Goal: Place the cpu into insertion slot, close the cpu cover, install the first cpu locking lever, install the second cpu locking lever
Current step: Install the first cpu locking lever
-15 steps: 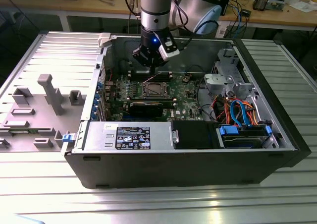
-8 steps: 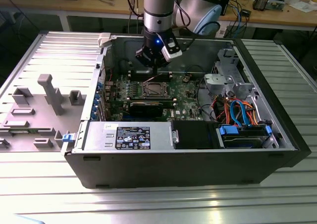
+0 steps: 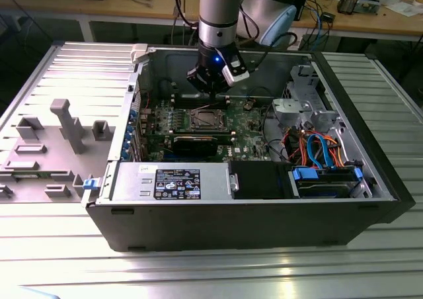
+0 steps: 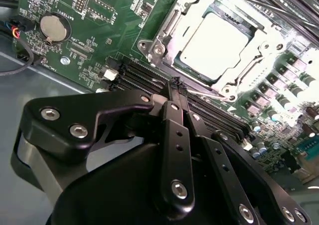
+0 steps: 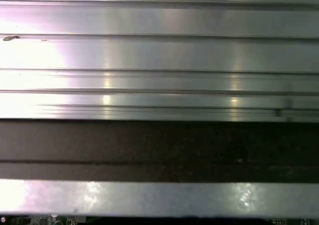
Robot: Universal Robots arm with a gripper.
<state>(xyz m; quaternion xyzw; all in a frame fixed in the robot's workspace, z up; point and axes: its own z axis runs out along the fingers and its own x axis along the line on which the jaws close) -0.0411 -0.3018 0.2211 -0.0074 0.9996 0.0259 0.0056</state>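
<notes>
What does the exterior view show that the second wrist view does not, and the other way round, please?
Exterior view alone: the whole open computer case on the ribbed metal table, its power supply, drive bay cables and the grey fixtures at the exterior view's left. Second wrist view alone: the cpu seated in the insertion slot, the cpu cover lying down around it, a thin locking lever at the shut fingertips, and a coin battery. Both: the gripper over the motherboard, near the socket.
</notes>
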